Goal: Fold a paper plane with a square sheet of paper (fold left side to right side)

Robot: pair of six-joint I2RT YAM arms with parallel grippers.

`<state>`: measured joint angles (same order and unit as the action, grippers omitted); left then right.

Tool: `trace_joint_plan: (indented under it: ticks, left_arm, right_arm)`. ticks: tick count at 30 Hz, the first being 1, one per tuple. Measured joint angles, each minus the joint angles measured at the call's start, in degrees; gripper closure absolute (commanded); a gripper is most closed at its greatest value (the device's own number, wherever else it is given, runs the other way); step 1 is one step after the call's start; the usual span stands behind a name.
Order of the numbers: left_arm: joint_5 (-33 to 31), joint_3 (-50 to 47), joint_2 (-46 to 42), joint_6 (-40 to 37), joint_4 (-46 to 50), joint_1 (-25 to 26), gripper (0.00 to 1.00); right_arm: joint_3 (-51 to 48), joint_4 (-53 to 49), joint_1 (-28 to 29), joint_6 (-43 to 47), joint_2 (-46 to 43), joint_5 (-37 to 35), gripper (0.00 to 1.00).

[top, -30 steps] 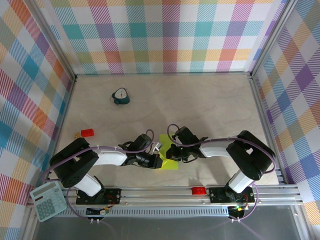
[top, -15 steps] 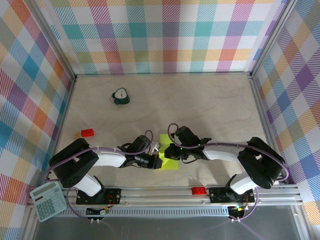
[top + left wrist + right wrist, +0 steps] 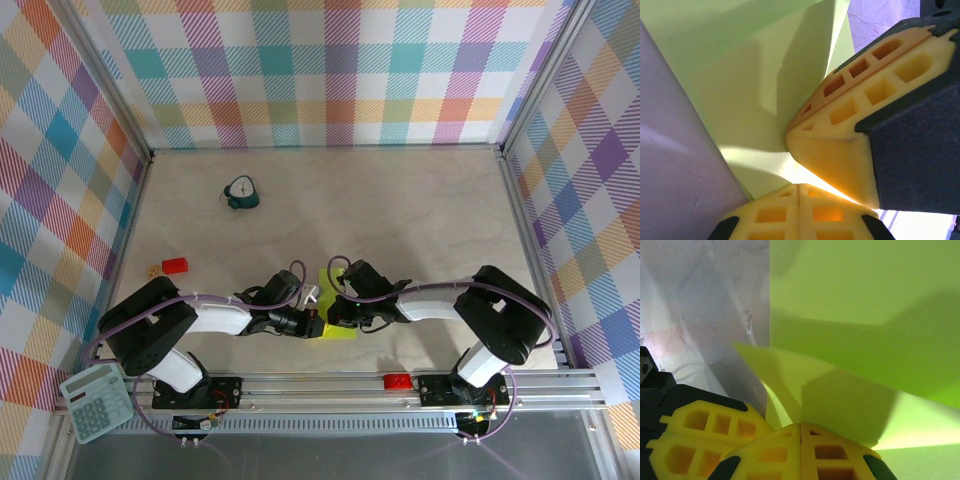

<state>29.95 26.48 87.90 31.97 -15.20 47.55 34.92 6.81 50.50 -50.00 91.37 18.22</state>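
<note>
Two sets of jaws meet tip to tip low over the tabletop (image 3: 400, 210). The left jaws are shut, their yellow pads (image 3: 771, 216) pressed flat together with nothing seen between them. The right jaws are closed the same way, pads (image 3: 836, 455) seam to seam and gripping nothing. Under and between both tips lies the square sheet of paper (image 3: 340, 331), lime and partly folded, with one flap (image 3: 772, 377) lifting just ahead of the right jaws. Well beyond the left jaws stands a teal clock (image 3: 241, 193). Farther out to their left sits a small red block (image 3: 175, 265).
</note>
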Motion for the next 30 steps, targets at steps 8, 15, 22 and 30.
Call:
trace_joint_plan:
  ticks: [8, 15, 22, 30]
  left_arm:
    - [-0.02, 0.0, 0.0, 0.0, 0.04, 0.0, 1.0]
    - [-0.09, -0.02, 0.0, 0.02, 0.13, 0.0, 1.0]
    - [-0.2, -0.44, -0.09, 0.26, -0.44, 0.0, 1.0]
    - [-0.28, -0.96, -0.17, 0.85, -1.51, 0.0, 1.0]
  right_arm:
    - [0.0, 0.02, 0.13, -0.15, 0.0, -0.39, 1.0]
    - [0.0, -0.59, 0.22, 0.15, 0.0, -1.64, 1.0]
    - [0.0, -0.83, 0.22, 1.44, -0.15, -2.56, 1.0]
    - [-0.17, -0.85, -0.66, 2.73, -0.24, -1.92, 1.0]
